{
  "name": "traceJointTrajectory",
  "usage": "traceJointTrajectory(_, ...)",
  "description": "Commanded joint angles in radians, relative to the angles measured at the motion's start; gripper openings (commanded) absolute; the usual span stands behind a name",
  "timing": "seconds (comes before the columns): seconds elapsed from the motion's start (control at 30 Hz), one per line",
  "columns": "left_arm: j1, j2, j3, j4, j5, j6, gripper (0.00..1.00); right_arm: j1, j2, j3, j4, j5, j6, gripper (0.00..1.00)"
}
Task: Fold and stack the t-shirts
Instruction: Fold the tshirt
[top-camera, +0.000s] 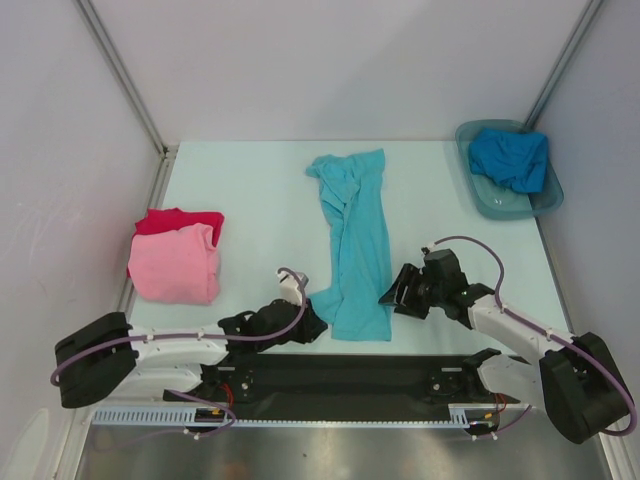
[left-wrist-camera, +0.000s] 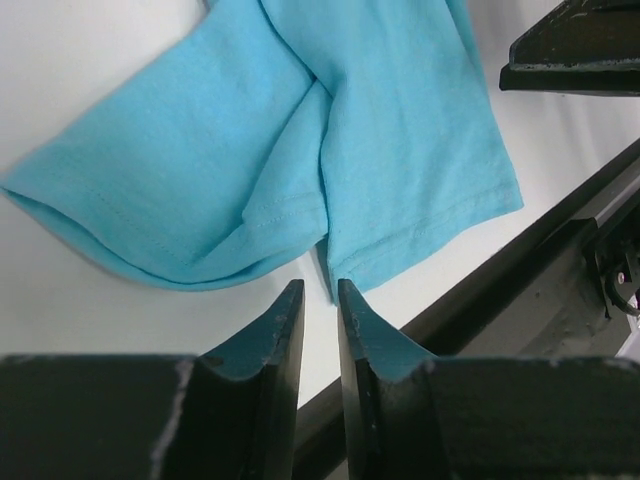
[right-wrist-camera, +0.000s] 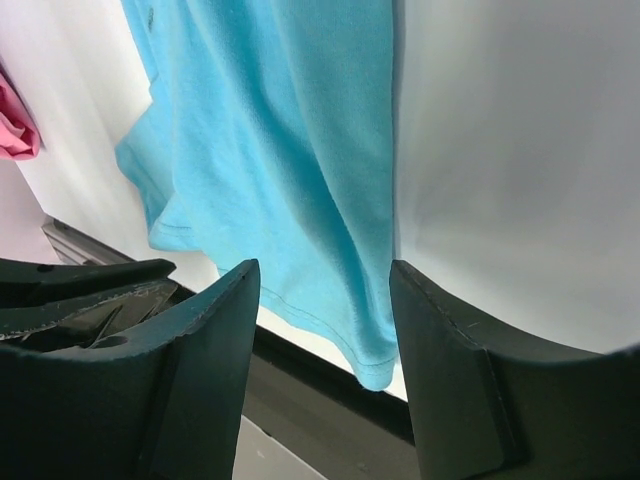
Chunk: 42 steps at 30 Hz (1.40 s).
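Your left hand (left-wrist-camera: 320, 292) has its fingers nearly together, with only a thin slit between the tips. They sit right at a hem corner of the turquoise t-shirt (left-wrist-camera: 400, 130), which lies creased on the white counter (left-wrist-camera: 70, 290).

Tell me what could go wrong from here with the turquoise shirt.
1. The left gripper, jaws nearly closed just short of the hem of the turquoise shirt, may push the cloth instead of gripping it.
2. The shirt lies bunched in long folds, so the open right gripper at its near corner may catch uneven layers, giving a crooked fold.
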Motion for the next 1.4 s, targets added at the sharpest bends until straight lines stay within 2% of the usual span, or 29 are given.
traceJointTrajectory(0.0, 0.015, -0.033, 0.03, -0.032, -0.03, 0.042, 0.25, -0.005, 0.004, 0.0, 0.04, -0.019, -0.011, 0.6)
traceJointTrajectory(0.37, 0.022, 0.04, 0.028, 0.04, 0.019, 0.023, 0.25, -0.007, -0.045, -0.028, 0.035, -0.029, -0.008, 0.58)
traceJointTrajectory(0.5, 0.022, 0.074, 0.022, 0.092, 0.041, 0.008, 0.24, 0.045, -0.069, 0.026, -0.023, 0.004, -0.033, 0.58)
traceJointTrajectory(0.7, 0.019, 0.112, 0.02, 0.138, 0.064, -0.009, 0.23, 0.108, -0.02, 0.086, -0.019, 0.027, -0.03, 0.57)
traceJointTrajectory(0.97, 0.015, 0.074, -0.003, 0.129, 0.05, -0.012, 0.23, 0.184, 0.06, 0.119, 0.018, 0.053, -0.002, 0.57)
traceJointTrajectory(1.23, 0.015, 0.045, -0.03, 0.119, 0.032, -0.016, 0.23, 0.194, 0.067, 0.099, 0.034, 0.056, 0.007, 0.56)
traceJointTrajectory(1.37, 0.015, 0.007, -0.033, 0.058, -0.002, -0.015, 0.23, 0.194, 0.061, 0.093, 0.023, 0.063, 0.004, 0.56)
